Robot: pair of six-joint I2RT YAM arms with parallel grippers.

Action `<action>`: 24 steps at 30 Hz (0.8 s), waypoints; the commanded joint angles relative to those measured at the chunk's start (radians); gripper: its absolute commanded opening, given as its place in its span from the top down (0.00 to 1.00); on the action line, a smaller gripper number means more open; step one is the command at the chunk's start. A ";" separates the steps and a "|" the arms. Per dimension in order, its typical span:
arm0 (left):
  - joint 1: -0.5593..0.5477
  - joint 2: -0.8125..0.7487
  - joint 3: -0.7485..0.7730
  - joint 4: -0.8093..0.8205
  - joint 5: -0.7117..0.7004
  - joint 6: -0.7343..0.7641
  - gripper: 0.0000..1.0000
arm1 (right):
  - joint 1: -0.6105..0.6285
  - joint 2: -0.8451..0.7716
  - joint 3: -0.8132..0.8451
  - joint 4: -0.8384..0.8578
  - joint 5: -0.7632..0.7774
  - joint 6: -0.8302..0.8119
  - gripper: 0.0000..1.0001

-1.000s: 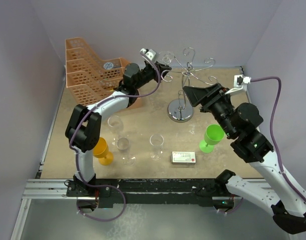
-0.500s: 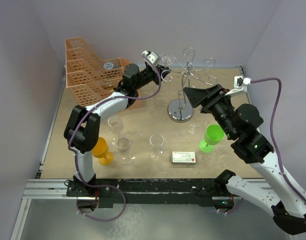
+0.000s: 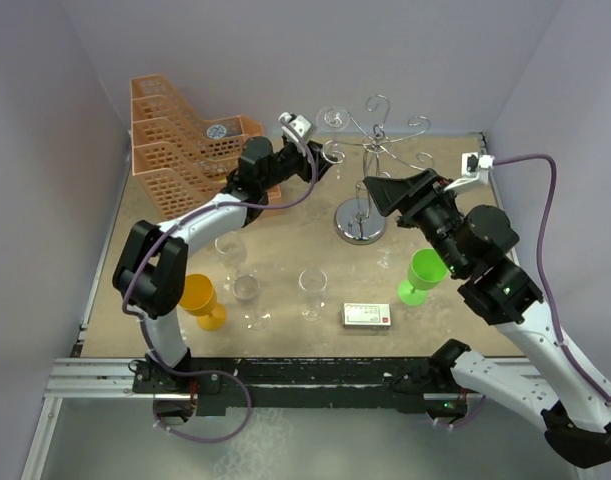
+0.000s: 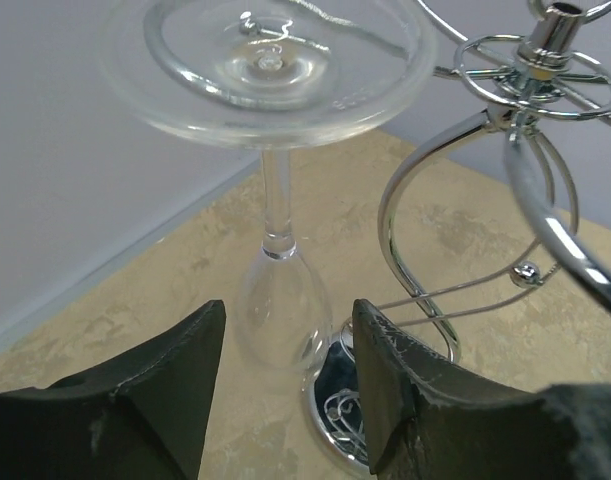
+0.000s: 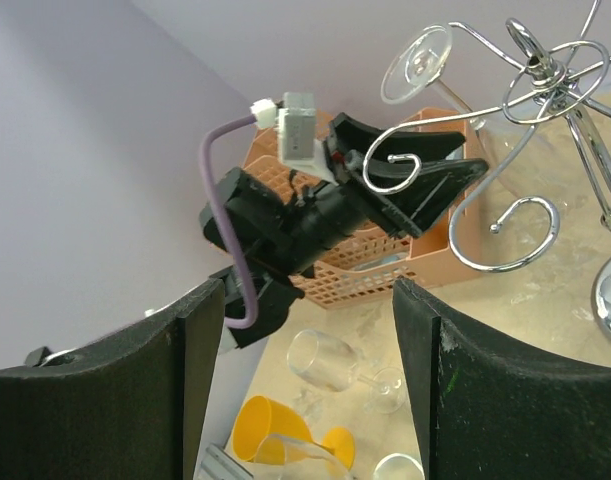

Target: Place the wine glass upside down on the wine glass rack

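Note:
The clear wine glass hangs upside down from an arm of the chrome wine glass rack, foot up and bowl down. My left gripper stands open just short of the bowl, its fingers on either side and apart from the glass. In the top view the glass foot sits at the rack's upper left, with my left gripper close beside it. My right gripper hovers open and empty to the right of the rack's post. The right wrist view shows the glass foot on the rack and my right gripper open.
An orange lattice basket stands at the back left. A yellow glass, three clear glasses and a green glass are on the near table. A small box lies near the front edge.
My left gripper has opened, let go of the wine glass and drawn back slightly. The glass stays hanging on the rack. The right arm has barely moved.

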 commanded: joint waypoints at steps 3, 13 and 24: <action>-0.003 -0.186 -0.090 0.003 -0.065 -0.020 0.44 | 0.001 0.032 0.038 -0.036 -0.063 -0.064 0.37; -0.003 -0.454 -0.237 -0.139 -0.307 -0.197 0.37 | 0.001 0.143 0.107 -0.188 -0.279 -0.289 0.29; -0.003 -0.766 -0.264 -0.559 -0.407 -0.296 0.39 | 0.155 0.242 0.012 -0.275 -0.212 -0.357 0.34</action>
